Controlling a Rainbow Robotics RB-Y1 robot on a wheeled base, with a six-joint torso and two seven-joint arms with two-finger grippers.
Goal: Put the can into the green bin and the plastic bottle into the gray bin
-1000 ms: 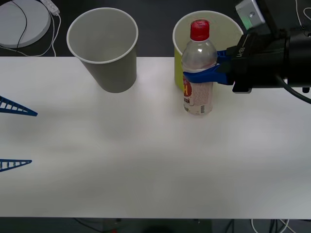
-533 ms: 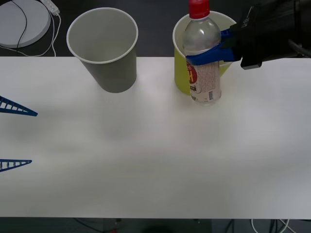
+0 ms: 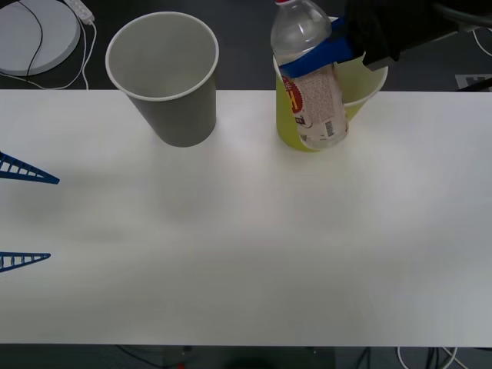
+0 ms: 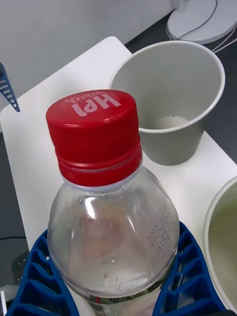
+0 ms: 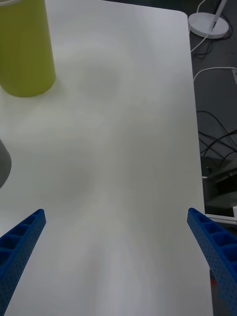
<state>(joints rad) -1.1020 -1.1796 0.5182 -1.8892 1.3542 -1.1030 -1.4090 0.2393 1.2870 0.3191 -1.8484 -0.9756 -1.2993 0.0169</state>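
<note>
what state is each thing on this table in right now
clear plastic bottle with red cap: capped, lifted off the table, tilted, held in front of the green bin
right gripper: shut on the bottle
yellow-green paper-cup bin: upright
gray paper-cup bin: upright, empty
left gripper: open, above the white table

The front view looks down and forward from above the arms onto the white table, from far enough to take in its front and back edges, with the gray bin at 11 o'clock and the green bin at 1 o'clock

The right wrist camera sits very close behind the plastic bottle, facing past its red cap toward the gray bin, shared with the front view

The left wrist camera looks down at a slant onto the tabletop from well above it; the green bin at 11 o'clock is shared too
</note>
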